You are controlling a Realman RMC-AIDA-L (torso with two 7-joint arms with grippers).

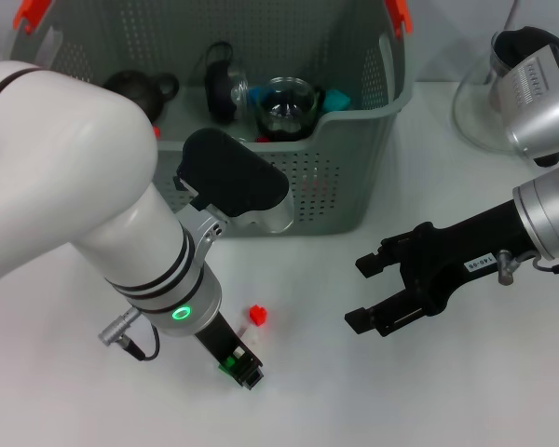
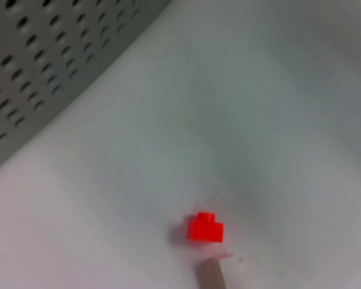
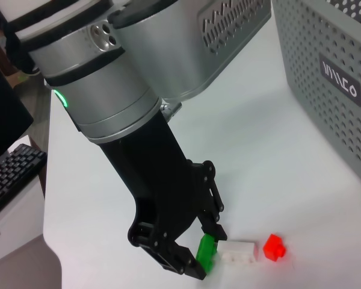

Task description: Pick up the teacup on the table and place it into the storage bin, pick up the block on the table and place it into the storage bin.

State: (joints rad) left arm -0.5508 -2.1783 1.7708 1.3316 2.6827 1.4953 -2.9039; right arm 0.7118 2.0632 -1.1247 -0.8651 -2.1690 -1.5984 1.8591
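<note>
White left arm angles down, pincer [image 3: 219,250] beside block [image 3: 275,248].

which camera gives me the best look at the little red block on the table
The right wrist view: the red block lies whole on the table beside a white block by the left hand. The left wrist view shows it blurred; the head view shows it only small.

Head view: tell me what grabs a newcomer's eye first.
The left arm's tool is down on the white table beside a tiny red block, with green and white blocks at its tip. Behind stands the grey-green storage bin holding dark items. The right tool hovers open nearby.
</note>
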